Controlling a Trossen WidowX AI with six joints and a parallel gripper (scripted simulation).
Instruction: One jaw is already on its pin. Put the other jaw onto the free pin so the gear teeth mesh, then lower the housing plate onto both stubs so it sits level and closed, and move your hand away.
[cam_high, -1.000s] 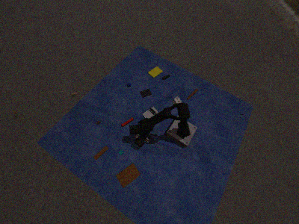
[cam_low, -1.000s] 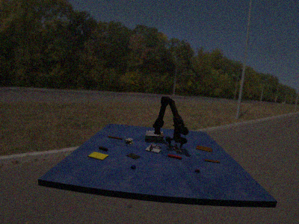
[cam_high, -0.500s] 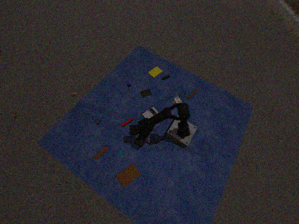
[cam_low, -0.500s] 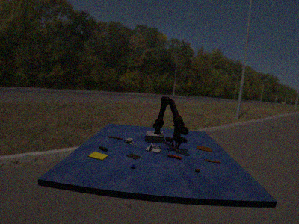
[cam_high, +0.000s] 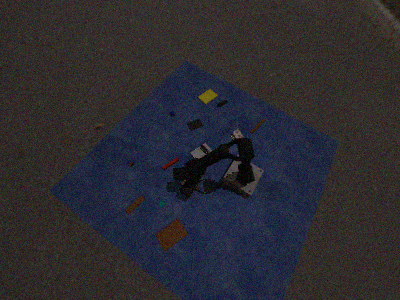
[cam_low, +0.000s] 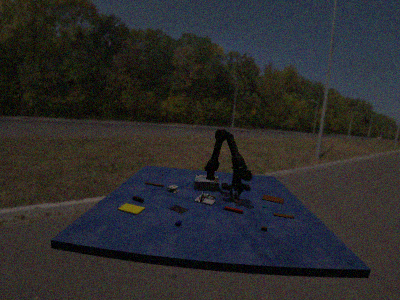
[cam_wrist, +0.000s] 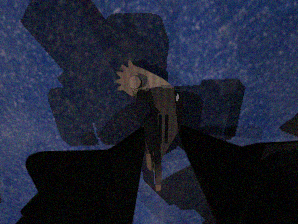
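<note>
The loose jaw (cam_wrist: 134, 82), tan with gear teeth around a round hole at one end, lies between the fingers in the wrist view. My gripper (cam_wrist: 162, 130) (cam_high: 184, 188) (cam_low: 235, 194) is shut on its body, with the toothed end beyond the fingertips. Whether the jaw touches the blue mat cannot be told. The white base (cam_high: 198, 154) (cam_low: 200, 201) lies apart from the gripper, with a dark part on it; its pins and mounted jaw are too small to make out. A small pale piece (cam_high: 236, 134) (cam_low: 172, 190), possibly the housing plate, lies near the arm's base.
A red bar (cam_high: 170, 163) (cam_low: 233, 210) lies close to the gripper. An orange plate (cam_high: 171, 234) (cam_low: 273, 199), a yellow square (cam_high: 208, 96) (cam_low: 131, 208) and a dark plate (cam_high: 195, 124) (cam_low: 178, 209) lie farther out. The arm's grey base block (cam_high: 255, 174) (cam_low: 200, 184) stands behind.
</note>
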